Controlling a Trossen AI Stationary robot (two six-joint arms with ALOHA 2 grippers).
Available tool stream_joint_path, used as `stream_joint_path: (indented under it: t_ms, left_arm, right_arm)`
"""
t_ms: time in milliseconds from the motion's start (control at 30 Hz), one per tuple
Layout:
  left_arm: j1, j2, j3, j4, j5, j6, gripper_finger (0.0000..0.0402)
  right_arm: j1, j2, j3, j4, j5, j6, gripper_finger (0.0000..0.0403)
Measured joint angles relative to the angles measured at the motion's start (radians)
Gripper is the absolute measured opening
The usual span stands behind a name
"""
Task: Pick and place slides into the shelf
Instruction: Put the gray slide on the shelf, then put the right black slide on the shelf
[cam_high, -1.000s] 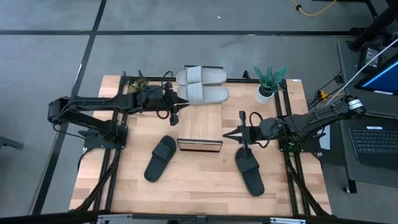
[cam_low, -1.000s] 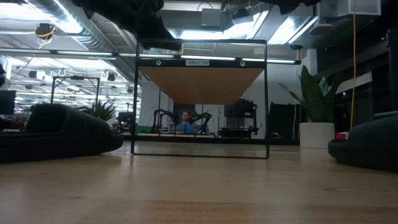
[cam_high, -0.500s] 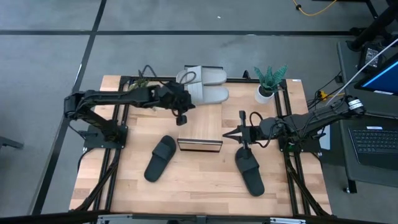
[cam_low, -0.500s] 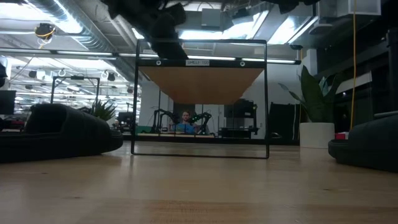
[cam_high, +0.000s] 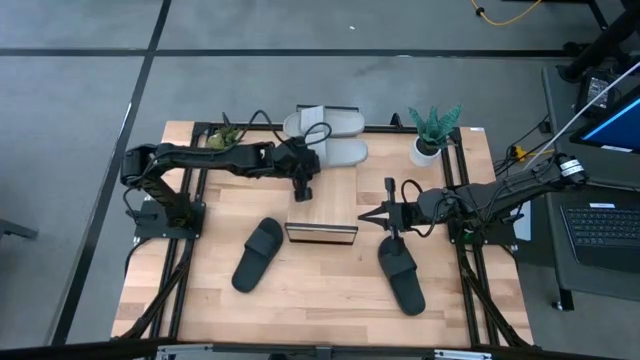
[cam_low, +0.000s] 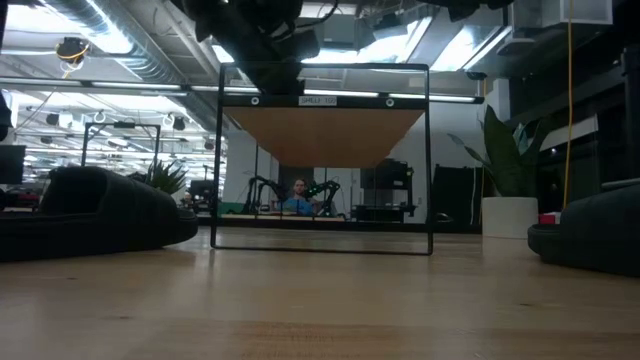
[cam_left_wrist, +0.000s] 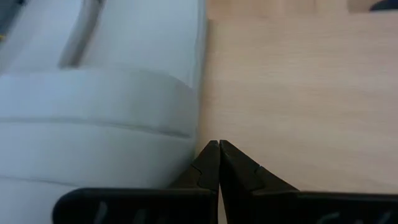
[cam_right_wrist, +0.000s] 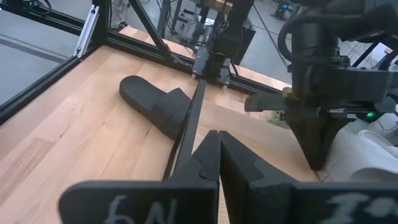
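Observation:
Two light grey slides (cam_high: 340, 123) (cam_high: 345, 153) lie side by side, soles down, on the far end of the shelf (cam_high: 322, 205), a narrow wood-topped rack. My left gripper (cam_high: 316, 166) is shut and slants down over the shelf top, its tips (cam_left_wrist: 219, 147) right beside the nearer grey slide (cam_left_wrist: 93, 118). One black slide (cam_high: 258, 254) lies on the table left of the shelf and another (cam_high: 401, 275) to its right. My right gripper (cam_high: 364, 217) hangs shut just right of the shelf's near end, holding nothing. My left gripper's shut fingertips (cam_right_wrist: 314, 163) point down and toward the table's right, close against the side edge (cam_left_wrist: 198, 124) of the nearer grey slide. Whether they touch the slide or the shelf top I cannot tell.
A potted plant (cam_high: 430, 135) stands at the table's far right corner and a smaller green plant (cam_high: 222, 134) at the far left. The shelf's dark frame (cam_low: 320, 160) stands mid-table. A laptop (cam_high: 600, 225) sits beyond the right edge. A person (cam_low: 298, 195) sits far behind.
My left gripper has moved toward the table's right edge and a little down, from the shelf's left side to over its top beside the nearer grey slide, tipping further downward. The slides have stayed where they were.

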Motion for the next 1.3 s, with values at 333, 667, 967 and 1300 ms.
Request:
stream_joint_path:
  t_ms: [333, 667, 967, 1300]
  left_arm:
    - [0.033, 0.0, 0.0, 0.023, -0.029, 0.006, 0.0]
    - [0.037, 0.0, 0.0, 0.076, -0.031, 0.022, 0.0]
    - [0.035, 0.0, 0.0, 0.02, -0.034, 0.017, 0.0]
    - [-0.027, -0.006, 0.069, -0.026, -0.034, 0.044, 0.0]
  right_arm:
    - [0.0, 0.0, 0.0, 0.002, 0.0, 0.002, 0.0005]
    - [0.0, 0.0, 0.0, 0.003, 0.0, 0.027, 0.0005]
    - [0.0, 0.0, 0.0, 0.005, 0.0, 0.028, 0.0005]
    - [0.0, 0.0, 0.0, 0.074, -0.001, 0.019, 0.0005]
